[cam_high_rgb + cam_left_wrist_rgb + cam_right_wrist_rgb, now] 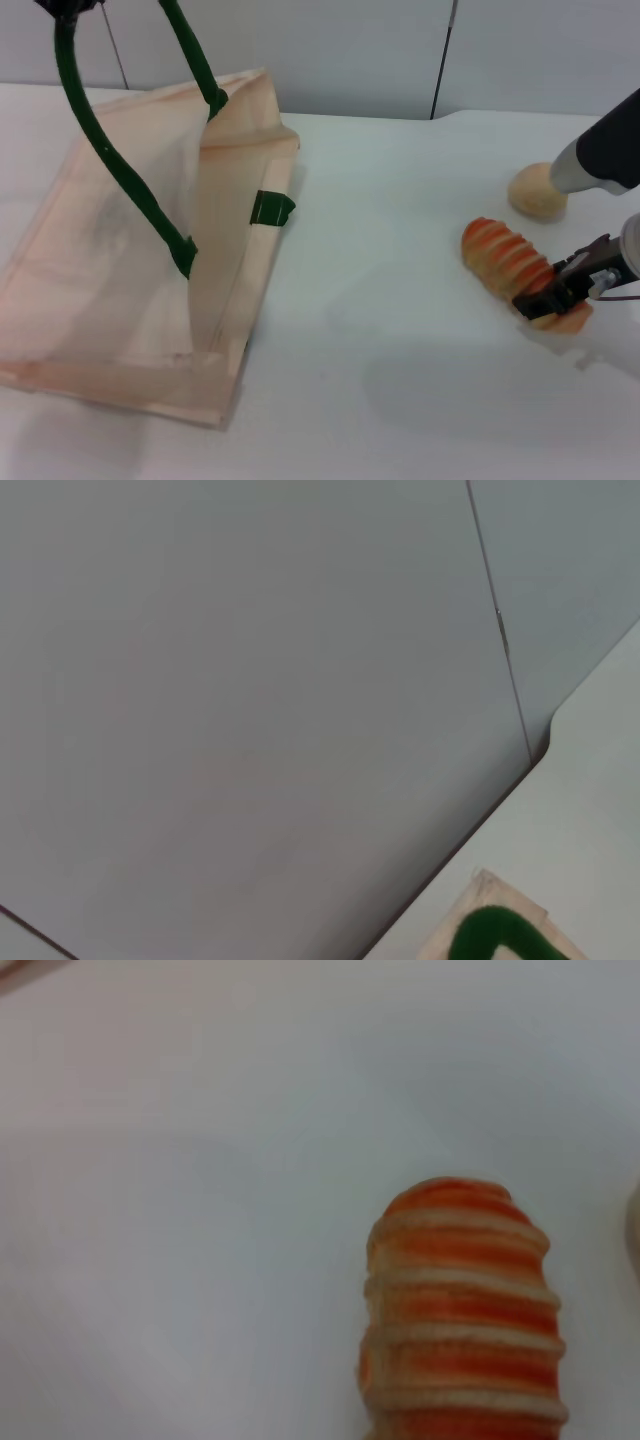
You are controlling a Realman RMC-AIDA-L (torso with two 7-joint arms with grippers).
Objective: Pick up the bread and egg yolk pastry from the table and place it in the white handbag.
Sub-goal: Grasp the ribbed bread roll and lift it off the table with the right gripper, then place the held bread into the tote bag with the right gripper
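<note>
Bread [512, 268] is lying at the table's [400, 300] four o'clock, near end hidden by my right claw [548, 296], which is closing around it; left claw [68, 8] is cut off, gripping the bag's green handle.

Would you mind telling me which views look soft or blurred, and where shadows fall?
Head view: mostly sharp, faint shadow on the table under the bread. Right wrist view: the bread fills the foreground, soft-edged. Left wrist view: mostly blank wall, a blurred green handle at the edge.
</note>
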